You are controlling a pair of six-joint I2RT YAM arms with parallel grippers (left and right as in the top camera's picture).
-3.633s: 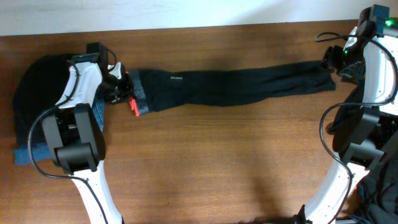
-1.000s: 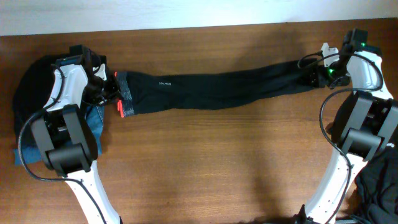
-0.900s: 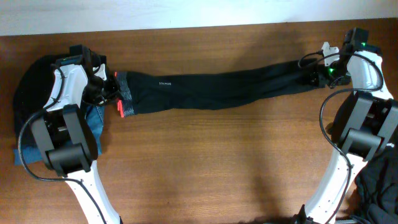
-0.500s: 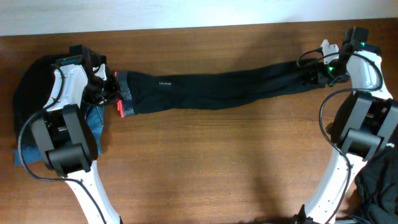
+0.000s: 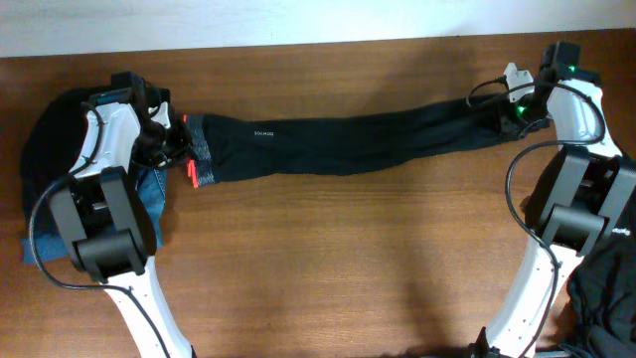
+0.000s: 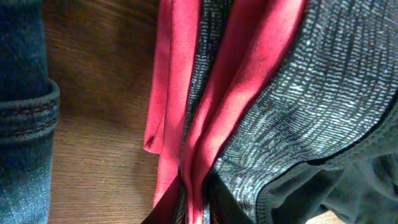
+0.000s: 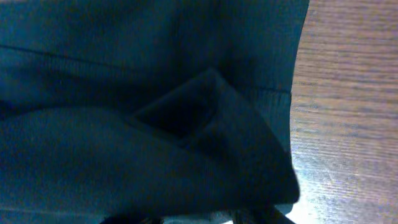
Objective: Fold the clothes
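Long black leggings (image 5: 348, 144) lie stretched across the table from left to right, with small white lettering (image 5: 263, 132) near the waist. My left gripper (image 5: 177, 149) is shut on the grey-speckled, coral-red-edged waistband (image 6: 249, 112), which is pinched between its jaws (image 6: 194, 214) at the bottom of the left wrist view. My right gripper (image 5: 504, 111) sits on the leg ends (image 5: 487, 119). In the right wrist view, black cuff fabric (image 7: 186, 124) with a folded corner fills the frame. It hangs over the right gripper (image 7: 214, 219), hiding how the jaws stand.
A black garment (image 5: 50, 139) and blue jeans (image 5: 149, 194) lie at the far left, and the jeans' hem (image 6: 25, 124) is close to my left gripper. More black clothes (image 5: 606, 298) are heaped at the lower right. A white wall (image 5: 298, 20) borders the table's far edge.
My right gripper has shifted down and slightly left over the leg ends, pulling them a little. The left gripper and the waistband have not moved.
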